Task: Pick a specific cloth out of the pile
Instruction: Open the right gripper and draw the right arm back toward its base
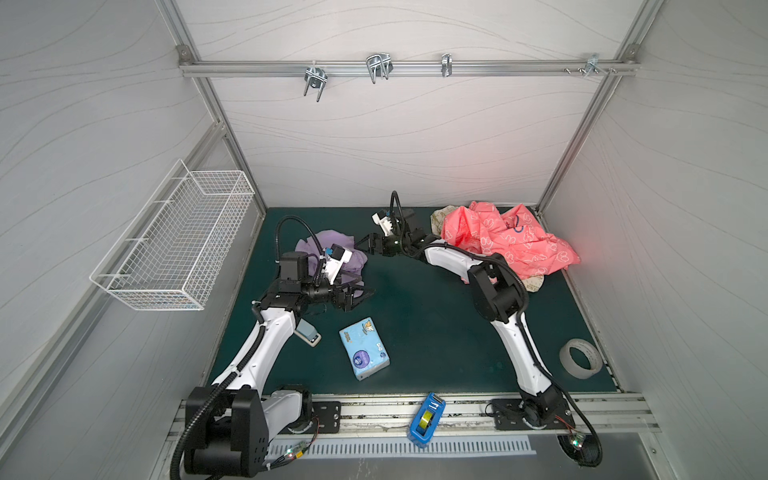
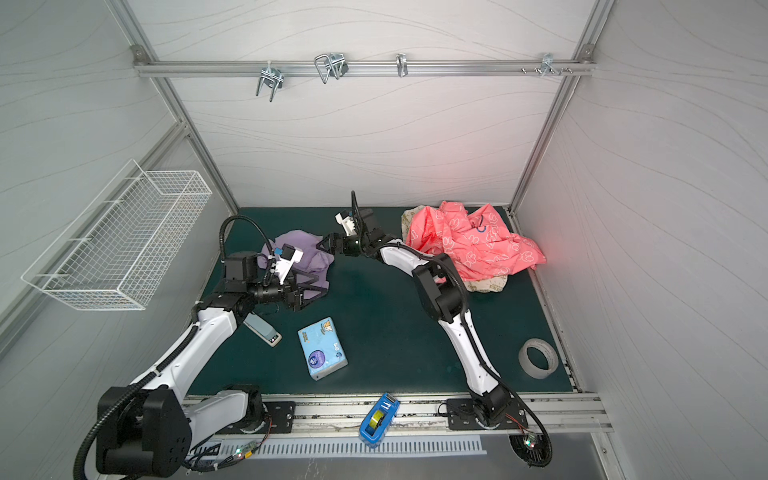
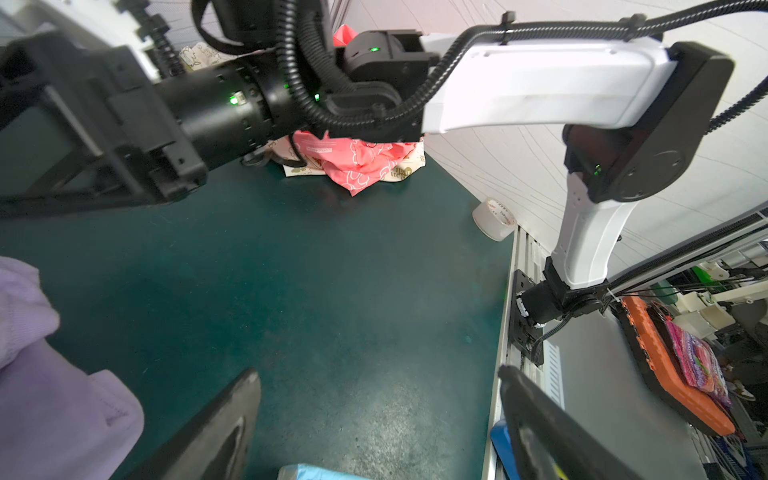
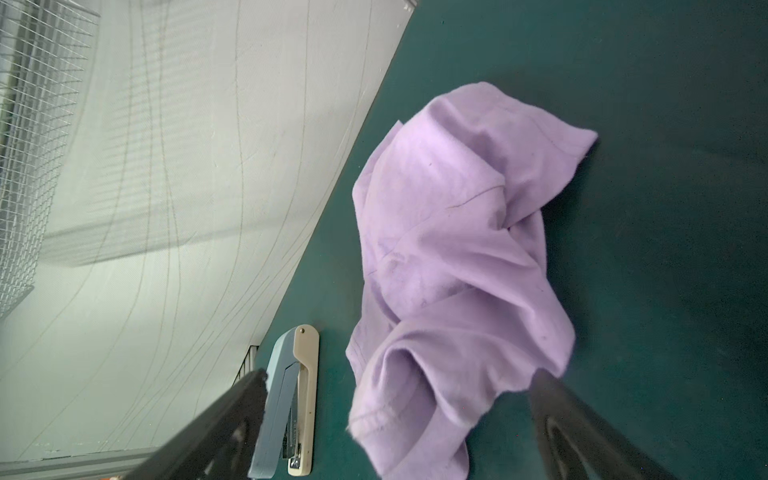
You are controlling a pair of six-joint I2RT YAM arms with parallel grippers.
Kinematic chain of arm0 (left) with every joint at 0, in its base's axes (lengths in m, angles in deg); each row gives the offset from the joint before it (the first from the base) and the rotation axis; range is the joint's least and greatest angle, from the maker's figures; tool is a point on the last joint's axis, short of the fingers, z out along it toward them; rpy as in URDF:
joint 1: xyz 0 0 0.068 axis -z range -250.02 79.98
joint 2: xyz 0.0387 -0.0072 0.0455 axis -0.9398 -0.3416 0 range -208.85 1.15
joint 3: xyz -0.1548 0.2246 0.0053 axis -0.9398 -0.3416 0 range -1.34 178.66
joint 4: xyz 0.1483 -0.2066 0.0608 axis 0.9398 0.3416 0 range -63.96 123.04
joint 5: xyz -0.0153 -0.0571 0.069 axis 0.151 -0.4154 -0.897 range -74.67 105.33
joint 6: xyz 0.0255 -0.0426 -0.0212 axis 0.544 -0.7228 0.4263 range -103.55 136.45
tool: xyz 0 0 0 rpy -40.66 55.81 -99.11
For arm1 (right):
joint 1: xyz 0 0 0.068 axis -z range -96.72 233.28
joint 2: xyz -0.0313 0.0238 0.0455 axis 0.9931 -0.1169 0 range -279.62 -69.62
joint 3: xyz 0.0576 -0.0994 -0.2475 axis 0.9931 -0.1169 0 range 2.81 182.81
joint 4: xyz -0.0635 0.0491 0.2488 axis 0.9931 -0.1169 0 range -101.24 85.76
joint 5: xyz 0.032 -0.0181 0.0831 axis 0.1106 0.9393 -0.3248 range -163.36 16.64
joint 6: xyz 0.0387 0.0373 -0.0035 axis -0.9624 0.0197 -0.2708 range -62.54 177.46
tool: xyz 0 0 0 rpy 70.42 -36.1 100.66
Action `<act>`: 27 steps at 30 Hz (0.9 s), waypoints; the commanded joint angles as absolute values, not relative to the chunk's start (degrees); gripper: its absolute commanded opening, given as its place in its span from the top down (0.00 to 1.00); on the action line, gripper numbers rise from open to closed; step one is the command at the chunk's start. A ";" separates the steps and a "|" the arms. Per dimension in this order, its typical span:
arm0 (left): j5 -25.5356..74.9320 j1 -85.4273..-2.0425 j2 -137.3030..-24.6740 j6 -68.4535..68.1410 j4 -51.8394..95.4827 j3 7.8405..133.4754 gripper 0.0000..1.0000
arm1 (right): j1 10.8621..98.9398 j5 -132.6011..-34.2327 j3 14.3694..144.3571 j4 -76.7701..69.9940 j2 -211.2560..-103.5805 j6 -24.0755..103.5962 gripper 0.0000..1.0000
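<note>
The cloth (image 1: 338, 240) lies clear of the pile (image 1: 507, 241), one end between the spread, unclosed jaws of the right gripper (image 1: 360, 246), the left gripper (image 1: 365, 296) gaping empty beside it.

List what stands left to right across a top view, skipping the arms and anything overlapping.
wire basket → the cloth → blue tape dispenser → the pile → tape roll

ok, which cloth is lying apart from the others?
The plain lilac-purple cloth, alone on the left of the green mat. The coral-pink printed cloth and the cream patterned cloth are heaped together at the back right.
</note>
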State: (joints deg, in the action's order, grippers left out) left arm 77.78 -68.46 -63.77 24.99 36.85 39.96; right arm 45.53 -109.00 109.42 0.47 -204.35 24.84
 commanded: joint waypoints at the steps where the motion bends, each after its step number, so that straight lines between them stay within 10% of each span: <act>1: 79.72 -68.35 -62.46 25.27 34.35 39.78 0.09 | 46.76 -107.18 102.26 0.76 -194.94 28.98 0.01; 16: 65.32 -64.46 -59.38 20.02 31.19 37.48 0.08 | 50.97 -79.59 68.60 -17.65 -153.22 44.84 0.01; 27: 19.85 -62.14 -52.53 12.81 21.82 29.35 0.01 | 65.71 -65.40 53.66 -24.08 -129.05 46.63 0.01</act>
State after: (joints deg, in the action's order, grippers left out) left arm 37.24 -62.34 -53.63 15.35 27.95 30.93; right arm 64.17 -71.93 56.39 -21.08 -131.72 44.09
